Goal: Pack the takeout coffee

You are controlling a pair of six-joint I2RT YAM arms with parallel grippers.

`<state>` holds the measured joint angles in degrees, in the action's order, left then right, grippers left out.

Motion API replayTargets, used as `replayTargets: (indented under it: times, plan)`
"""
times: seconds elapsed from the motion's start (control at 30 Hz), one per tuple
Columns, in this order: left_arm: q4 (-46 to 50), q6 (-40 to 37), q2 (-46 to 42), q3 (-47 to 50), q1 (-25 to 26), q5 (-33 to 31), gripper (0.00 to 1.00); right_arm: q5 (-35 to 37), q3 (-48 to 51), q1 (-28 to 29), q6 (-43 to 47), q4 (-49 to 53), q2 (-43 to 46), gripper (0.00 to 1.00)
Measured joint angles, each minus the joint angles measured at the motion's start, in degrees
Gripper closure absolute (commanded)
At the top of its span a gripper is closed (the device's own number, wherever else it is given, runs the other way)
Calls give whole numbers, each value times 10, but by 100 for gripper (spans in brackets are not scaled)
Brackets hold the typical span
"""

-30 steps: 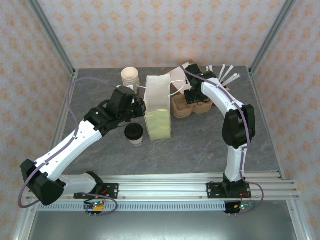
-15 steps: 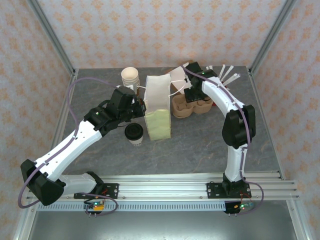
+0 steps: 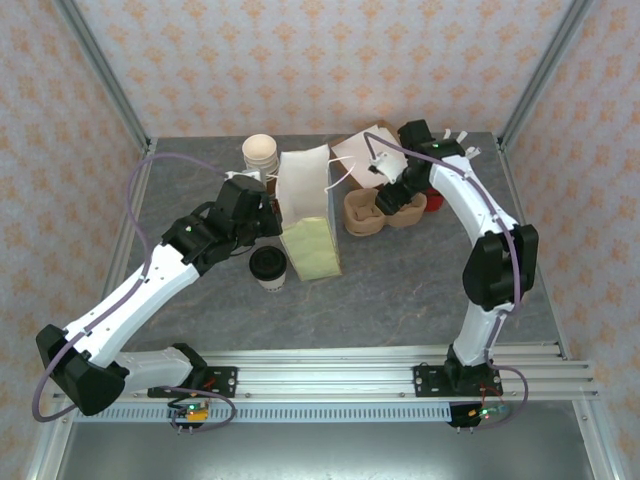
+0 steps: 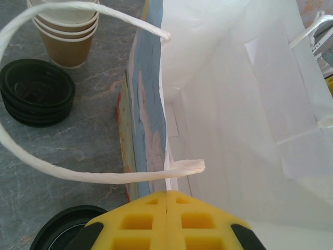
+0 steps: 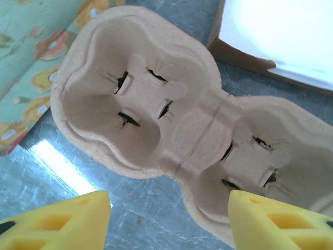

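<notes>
beside the coffee [image 3: 268,266], left fingers [image 4: 140,224] pinch the bag [image 3: 305,215] — right fingers [image 5: 57,221] gape wide.

The takeout coffee [image 3: 268,267], cream cup with black lid, stands upright beside the bag [image 3: 305,215].

1. Top external looked down from above the near edge, over the whole table [image 3: 400,290].
2. Left wrist sat close, facing into the paper bag [image 4: 234,104] (its open mouth).
3. Right wrist looked down, close over the cup carrier [image 5: 197,130]; the top view shared both.
</notes>
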<state>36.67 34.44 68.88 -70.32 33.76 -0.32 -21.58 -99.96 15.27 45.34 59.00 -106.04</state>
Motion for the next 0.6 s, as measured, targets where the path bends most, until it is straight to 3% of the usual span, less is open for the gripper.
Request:
replayTargets:
  times: [0.17, 0.3, 0.6]
  plan:
    - [0, 0, 0, 0, 0, -1, 100, 0, -21, -4, 23, 12, -33, 34]
    - [0, 0, 0, 0, 0, -2, 100, -10, -43, -22, -12, 34, -58, 27]
    - [0, 0, 0, 0, 0, -2, 100, -19, -39, -40, -73, 49, -61, 23]
